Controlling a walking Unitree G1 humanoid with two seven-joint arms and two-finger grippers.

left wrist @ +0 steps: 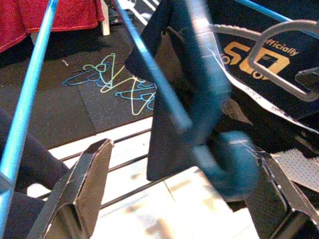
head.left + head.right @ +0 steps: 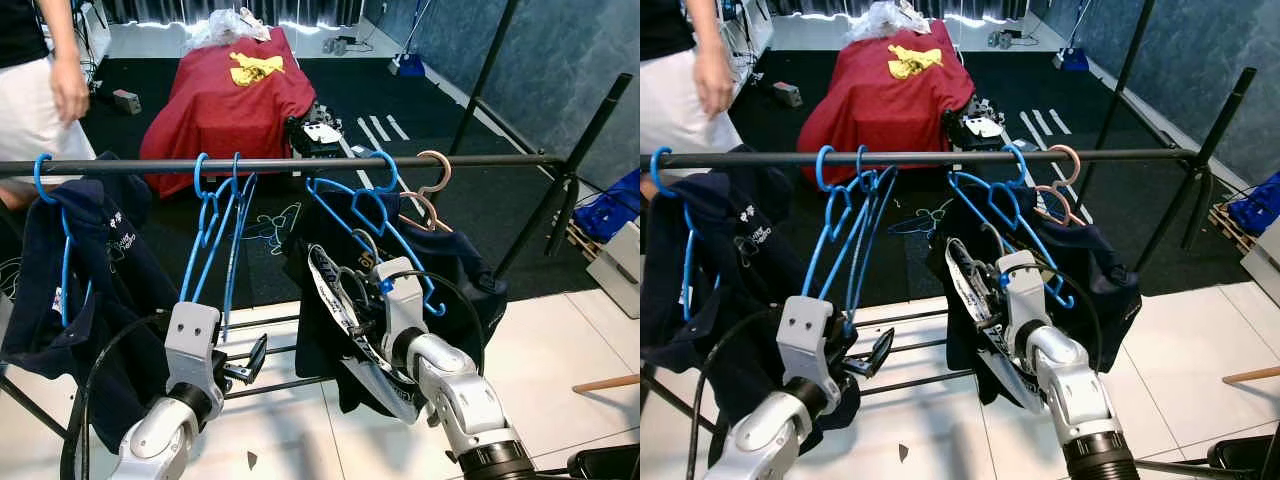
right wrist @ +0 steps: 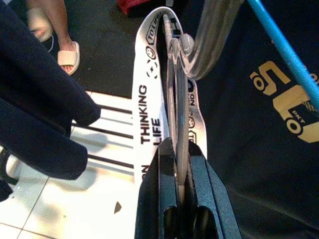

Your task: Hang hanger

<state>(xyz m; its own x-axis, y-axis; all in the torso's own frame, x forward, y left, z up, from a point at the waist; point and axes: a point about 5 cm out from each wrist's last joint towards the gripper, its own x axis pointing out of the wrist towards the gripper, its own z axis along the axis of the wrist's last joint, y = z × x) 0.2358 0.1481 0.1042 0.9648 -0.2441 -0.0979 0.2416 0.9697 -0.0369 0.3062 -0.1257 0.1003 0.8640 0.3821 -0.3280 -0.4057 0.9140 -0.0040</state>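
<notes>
Grey wire hanger (image 3: pixel 174 74) with its white lanyard sits clamped in my right end effector (image 3: pixel 177 164) below the rail (image 2: pixel 300 164), so hooking it on remains, I judge, while my left end effector (image 1: pixel 174 199) gapes wide, holding nothing.

A dark horizontal rail (image 2: pixel 300 163) carries blue hangers (image 2: pixel 215 225), a pink hanger (image 2: pixel 432 180) and dark garments (image 2: pixel 90 270).

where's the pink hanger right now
The pink hanger hangs near the right end of the rail, just right of a blue hanger in front of a dark shirt.
</notes>
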